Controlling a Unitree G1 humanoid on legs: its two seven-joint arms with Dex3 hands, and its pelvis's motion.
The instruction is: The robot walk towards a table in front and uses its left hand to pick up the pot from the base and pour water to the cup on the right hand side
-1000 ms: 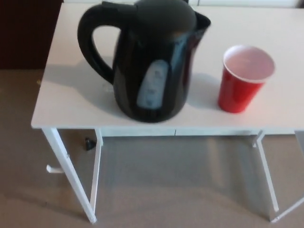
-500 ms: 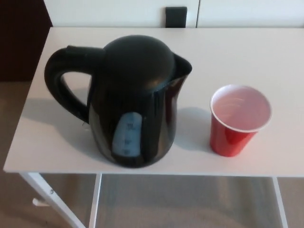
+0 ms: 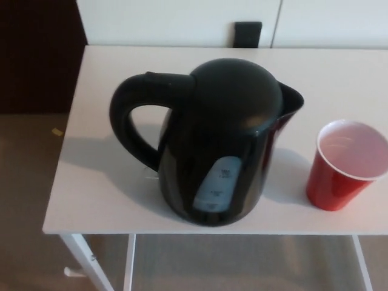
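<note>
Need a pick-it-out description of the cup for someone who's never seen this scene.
Start at the white table that fills most of the head view. A big black kettle stands near its middle, handle to the picture's left and spout to the right. The cup stands apart from it, just past the spout at the right edge: the only red thing there, small, open-topped, pale inside.

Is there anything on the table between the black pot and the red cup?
Nothing visible. Only bare white table lies between the pot and the cup; its spout points toward the cup.
</note>
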